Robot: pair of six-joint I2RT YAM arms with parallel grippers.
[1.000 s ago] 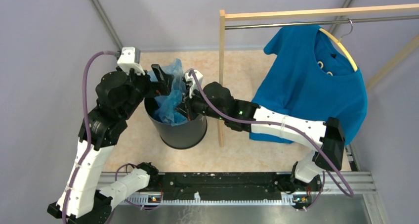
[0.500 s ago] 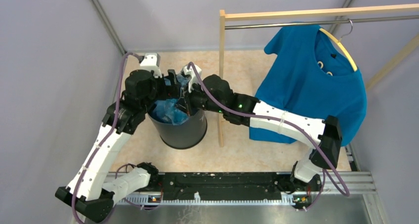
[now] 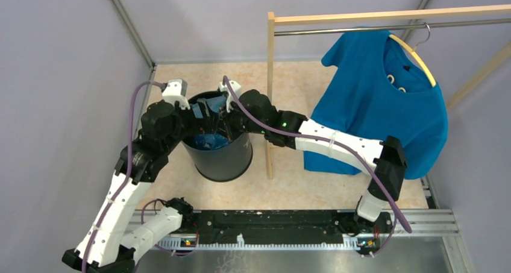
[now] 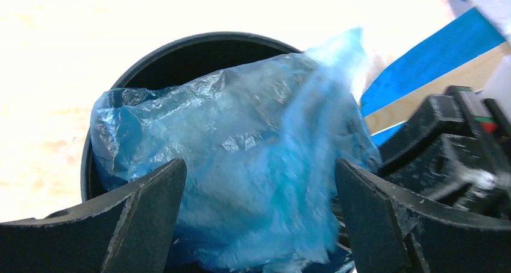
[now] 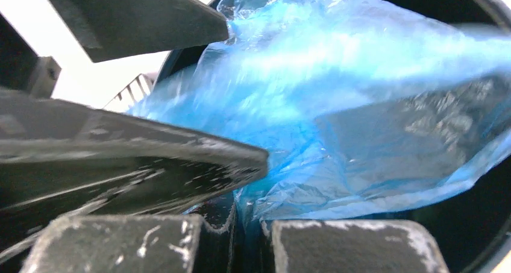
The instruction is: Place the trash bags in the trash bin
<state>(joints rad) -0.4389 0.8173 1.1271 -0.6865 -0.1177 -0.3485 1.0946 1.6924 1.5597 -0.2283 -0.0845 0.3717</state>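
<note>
One thin, see-through light-blue trash bag (image 4: 241, 164) lies crumpled in a loose, crinkly mound inside the black round trash bin (image 3: 224, 161). From above, blue shows low in the bin's mouth and higher up, around the pincers. The film is glossy and creased, pale where single and deeper blue where the folds overlap.

The left pincer (image 4: 259, 164) is spread wide with the mound between its fingers. The right pincer (image 5: 241, 222) is pressed nearly together, and a fold of the bag appears to be pinched in it. Both arms reach into the bin from opposite sides.

The step in hand looks like regripping the bag to arrange it in the bin. To do it well, the right pincer should open fully while it is low in the bin. Both should in the end lift straight up, because the clingy film could trail out on a finger.

The bin stands on the beige desk (image 3: 301, 86). Beside it are a wooden rack (image 3: 270, 92) and a blue T-shirt (image 3: 385, 104).
</note>
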